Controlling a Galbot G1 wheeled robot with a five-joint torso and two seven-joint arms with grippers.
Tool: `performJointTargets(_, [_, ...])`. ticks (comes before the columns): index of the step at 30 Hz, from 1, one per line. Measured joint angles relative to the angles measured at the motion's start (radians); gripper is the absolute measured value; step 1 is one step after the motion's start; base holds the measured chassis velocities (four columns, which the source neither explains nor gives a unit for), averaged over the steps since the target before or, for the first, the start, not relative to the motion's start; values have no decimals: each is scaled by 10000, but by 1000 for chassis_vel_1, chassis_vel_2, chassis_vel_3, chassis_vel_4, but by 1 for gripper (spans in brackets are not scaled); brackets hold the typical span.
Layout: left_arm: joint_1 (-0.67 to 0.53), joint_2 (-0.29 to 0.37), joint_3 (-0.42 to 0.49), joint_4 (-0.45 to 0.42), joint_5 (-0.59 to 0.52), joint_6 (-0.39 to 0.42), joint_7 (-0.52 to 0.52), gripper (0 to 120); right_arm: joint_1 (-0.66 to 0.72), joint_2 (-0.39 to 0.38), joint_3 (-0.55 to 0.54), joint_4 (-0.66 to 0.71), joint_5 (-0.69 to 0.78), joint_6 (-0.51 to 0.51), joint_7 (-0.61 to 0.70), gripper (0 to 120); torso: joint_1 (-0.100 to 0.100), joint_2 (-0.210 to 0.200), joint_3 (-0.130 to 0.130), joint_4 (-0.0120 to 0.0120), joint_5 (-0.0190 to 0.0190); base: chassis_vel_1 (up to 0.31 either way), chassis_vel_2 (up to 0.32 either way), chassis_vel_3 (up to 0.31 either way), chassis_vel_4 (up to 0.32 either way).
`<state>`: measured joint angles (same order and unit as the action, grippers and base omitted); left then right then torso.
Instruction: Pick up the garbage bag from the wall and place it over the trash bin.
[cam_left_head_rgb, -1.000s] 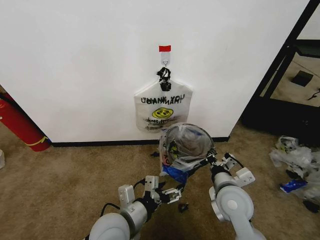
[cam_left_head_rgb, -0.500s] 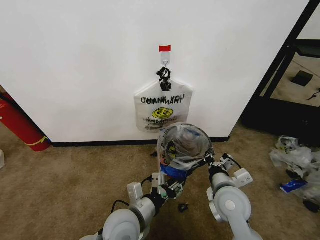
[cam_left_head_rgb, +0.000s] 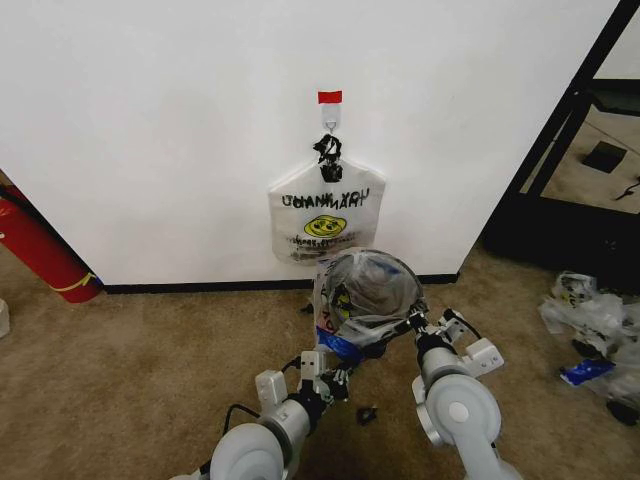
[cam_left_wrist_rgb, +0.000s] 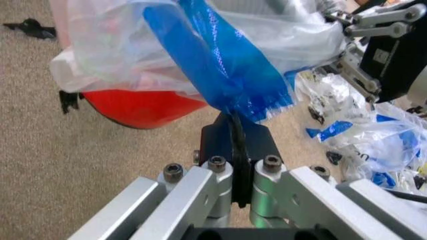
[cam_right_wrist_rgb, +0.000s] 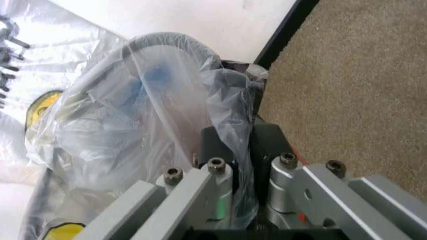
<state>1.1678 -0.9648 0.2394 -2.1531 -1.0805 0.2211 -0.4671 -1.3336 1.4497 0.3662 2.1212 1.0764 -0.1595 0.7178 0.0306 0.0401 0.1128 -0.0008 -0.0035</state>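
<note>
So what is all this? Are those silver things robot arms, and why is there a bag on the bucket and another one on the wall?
Yes, those are a robot's two arms. The wide picture comes from a camera on its head, looking down at a brown carpet and a white wall. The other two pictures come from little cameras on its wrists, so they look very close up.

The bucket is a small wire trash bin with a red base. A thin see-through garbage bag with blue patches is draped over it. The left gripper pinches a blue part of the bag, and the right gripper pinches the bag's other side by the rim.

The bag on the wall is a spare smiley bag, hanging from a small hook under a red tape strip.
</note>
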Motion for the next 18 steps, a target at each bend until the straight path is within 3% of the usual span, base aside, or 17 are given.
performJointTargets(7, [176,-191,258,529,663,-37,151,0,-183,128,-20,366,215,-87,161,2,0,0,0,0,0,0,0,0,0])
performJointTargets(18, [-277,-1158,709,1752,1240,-159,173,0,-293,229,-176,465,210,-115,248,2,0,0,0,0,0,0,0,0,0])
